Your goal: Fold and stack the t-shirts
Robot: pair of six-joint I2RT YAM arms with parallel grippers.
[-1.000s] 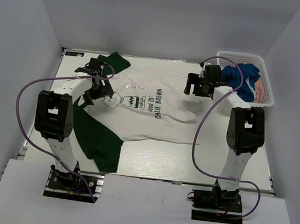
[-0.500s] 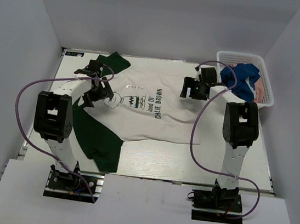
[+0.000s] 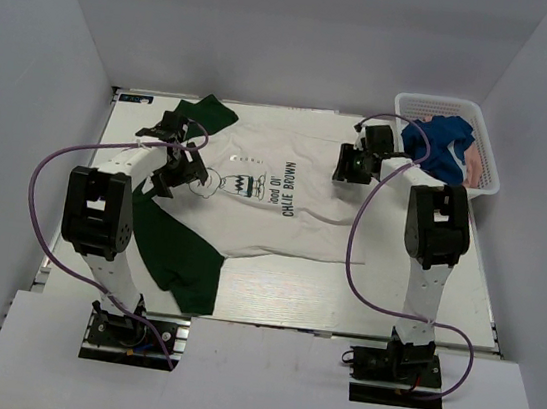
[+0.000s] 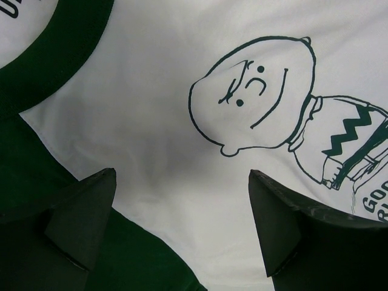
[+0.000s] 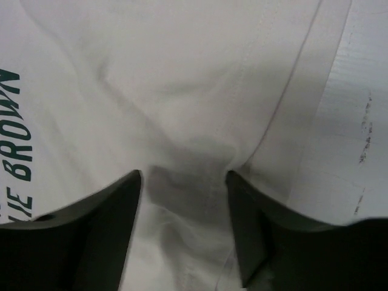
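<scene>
1. Your white mesh basket at the table's far right corner holds the blue t-shirt, with the dusty pink t-shirt under its right side
2. The cream t-shirt lies spread on the table, print up
3. Your left gripper hangs released over the cartoon head; the right gripper presses the hem, fingers apart, cloth puckered between them
4. Since a second ago the right gripper has come down onto the hem
</scene>
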